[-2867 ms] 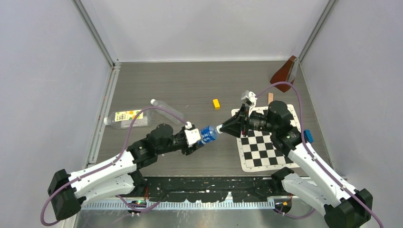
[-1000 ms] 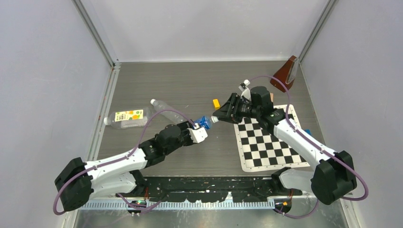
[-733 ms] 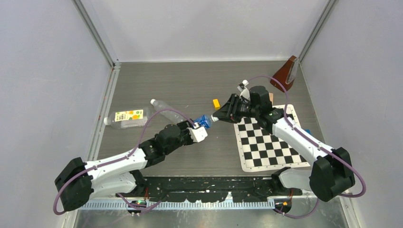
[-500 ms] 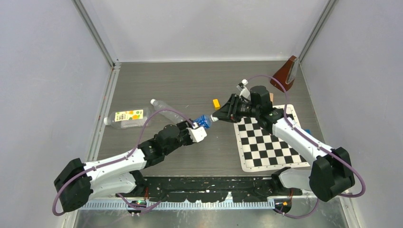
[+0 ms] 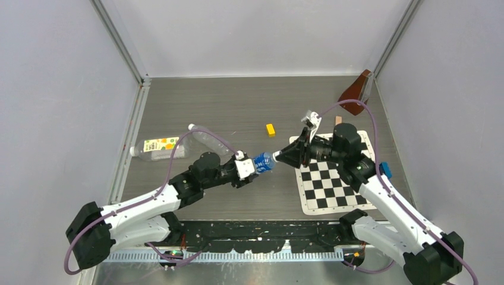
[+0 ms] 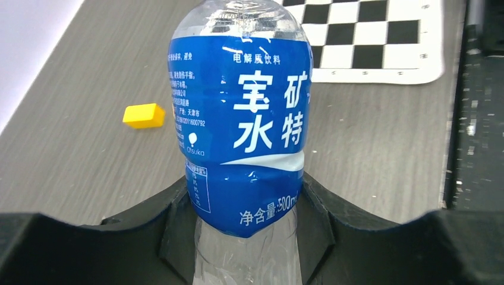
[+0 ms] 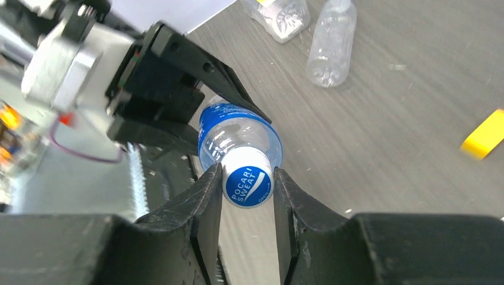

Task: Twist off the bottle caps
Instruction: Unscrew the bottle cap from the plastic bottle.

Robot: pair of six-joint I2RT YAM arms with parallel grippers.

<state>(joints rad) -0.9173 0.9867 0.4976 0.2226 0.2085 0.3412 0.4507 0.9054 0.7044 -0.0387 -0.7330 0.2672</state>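
— Grey tabletop [image 5: 238, 107], two arms: where's the blue-labelled bottle [image 5: 262, 162]?
— Lying sideways between both arms. The left gripper [image 5: 252, 168], its arm stretched low toward the centre, clamps the bottle's body.
— And the right gripper [image 5: 279, 158]?
— Elbow bent, reaching leftward over the checkerboard mat [image 5: 333, 184], jaws pinched on the white cap [image 7: 248, 184].

Glossy plastic bottle [image 6: 241, 119], matt black fingers [image 7: 204, 205], grained tabletop [image 5: 238, 101]

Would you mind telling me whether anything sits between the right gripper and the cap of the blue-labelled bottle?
Nothing visible does: the right gripper is shut on the cap, while the left gripper holds the blue-labelled bottle.
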